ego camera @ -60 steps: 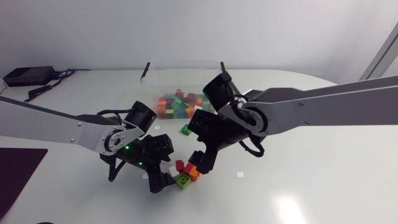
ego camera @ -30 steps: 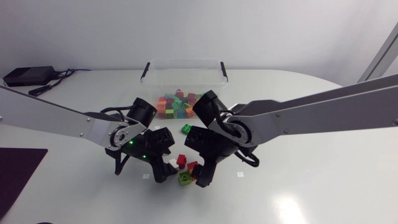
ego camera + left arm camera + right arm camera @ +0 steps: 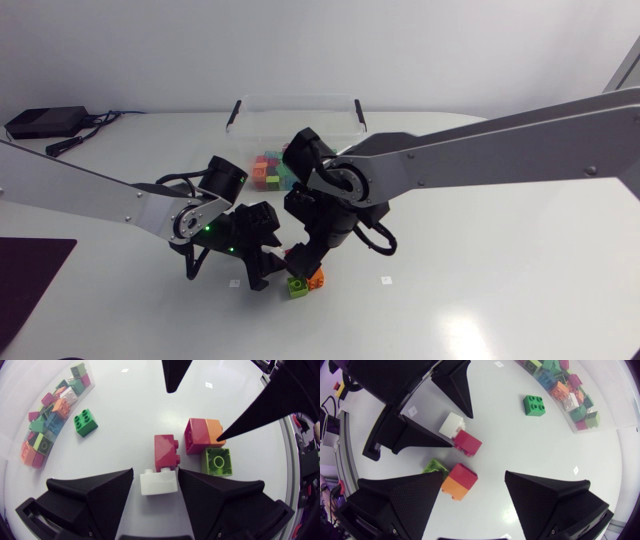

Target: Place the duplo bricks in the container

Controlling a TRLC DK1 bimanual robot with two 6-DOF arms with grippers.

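I'm at the pick-up step. Most bricks already lie in the container [image 3: 296, 100], and a small cluster sits on the tabletop [image 3: 480, 300] in front of it.

My left fingers [image 3: 156, 474] are spread to either side of the white brick [image 3: 158, 482], close to its sides but not yet pinching it. A red brick [image 3: 166, 451] touches the white one's far end. My right fingers [image 3: 474, 480] are spread wide and hang over the red-orange pair [image 3: 460, 481], which sits close to one finger rather than in the middle of the gap. A lime brick [image 3: 217, 461] touches that pair, and a green brick [image 3: 85, 422] lies alone nearer the container.

Next, I judge, the left should close squarely on the white brick, lift it and carry it over the container's rim. The red one may drag along or tip as it goes. The right needs to slide sideways until the pair is centred before it closes. My two arms are crowded over the same spot, so one should clear out before the other lifts.
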